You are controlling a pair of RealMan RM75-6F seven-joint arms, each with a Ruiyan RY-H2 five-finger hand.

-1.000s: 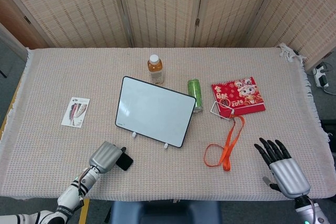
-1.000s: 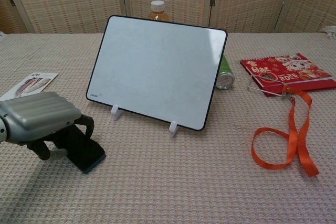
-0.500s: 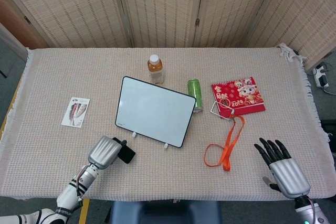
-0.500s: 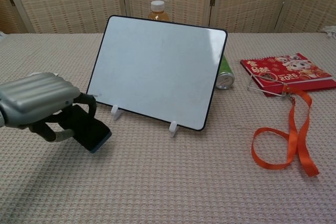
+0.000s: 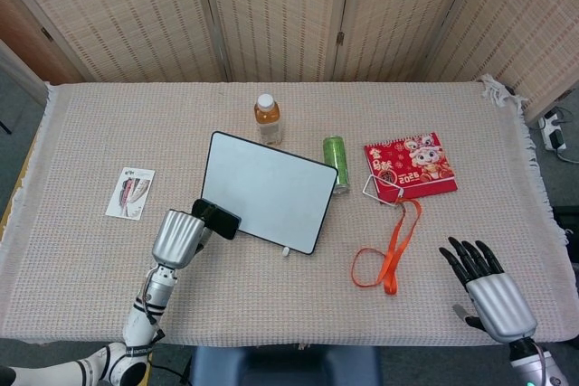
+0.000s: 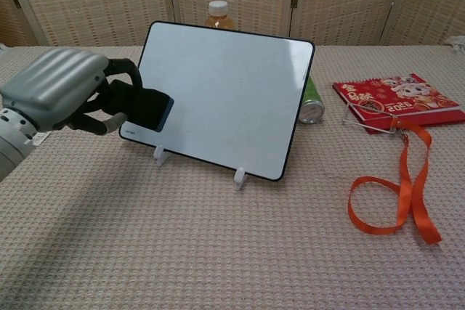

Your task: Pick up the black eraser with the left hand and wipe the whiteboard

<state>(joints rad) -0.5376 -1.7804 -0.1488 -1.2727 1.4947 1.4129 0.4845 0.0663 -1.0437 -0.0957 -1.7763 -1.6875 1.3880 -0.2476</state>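
The whiteboard stands tilted on two small white feet in the middle of the table. My left hand grips the black eraser and holds it raised at the board's lower left corner, over the frame. Whether the eraser touches the board I cannot tell. My right hand rests at the near right edge of the table, fingers spread, holding nothing; the chest view does not show it.
Behind the board stand an amber drink bottle and a green can. A red 2026 calendar and an orange lanyard lie to the right. A small card lies to the left.
My left hand has lifted the eraser off the table and carried it up and forward to the whiteboard's lower left corner. The right hand has stayed put.
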